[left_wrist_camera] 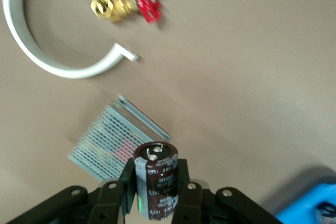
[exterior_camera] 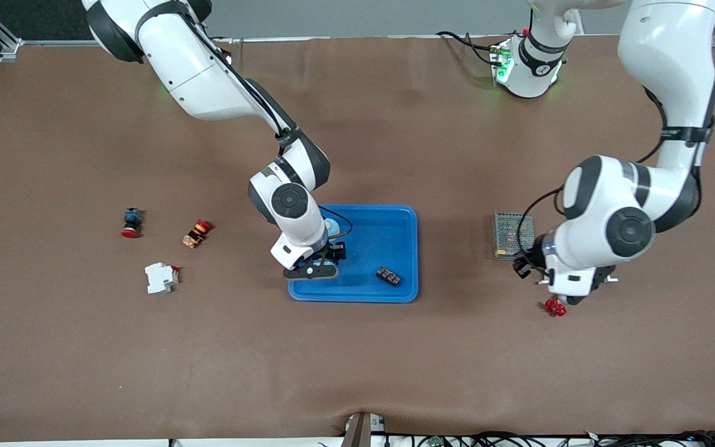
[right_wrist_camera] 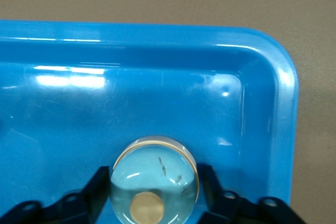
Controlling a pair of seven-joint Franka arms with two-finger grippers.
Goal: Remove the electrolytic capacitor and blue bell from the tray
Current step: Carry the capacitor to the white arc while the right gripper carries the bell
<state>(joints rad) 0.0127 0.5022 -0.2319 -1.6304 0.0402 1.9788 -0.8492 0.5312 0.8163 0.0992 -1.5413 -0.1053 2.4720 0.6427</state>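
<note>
My right gripper [exterior_camera: 317,268] is low over the blue tray [exterior_camera: 395,230], at the corner nearest the right arm's end and the front camera. In the right wrist view it [right_wrist_camera: 155,192] is closing on the shiny dome bell [right_wrist_camera: 155,182], a finger on each side, just above the tray floor [right_wrist_camera: 157,77]. My left gripper [left_wrist_camera: 156,182] is shut on the dark brown cylindrical capacitor [left_wrist_camera: 156,179], held upright in the air. It is over the table beside the mesh power supply [exterior_camera: 509,234], toward the left arm's end.
A black terminal block [exterior_camera: 388,276] lies in the tray. A brass valve with a red handle [exterior_camera: 555,307] and a white curved clip [left_wrist_camera: 52,61] lie under the left hand. A red push button [exterior_camera: 131,222], an orange button [exterior_camera: 197,233] and a white breaker [exterior_camera: 161,277] lie toward the right arm's end.
</note>
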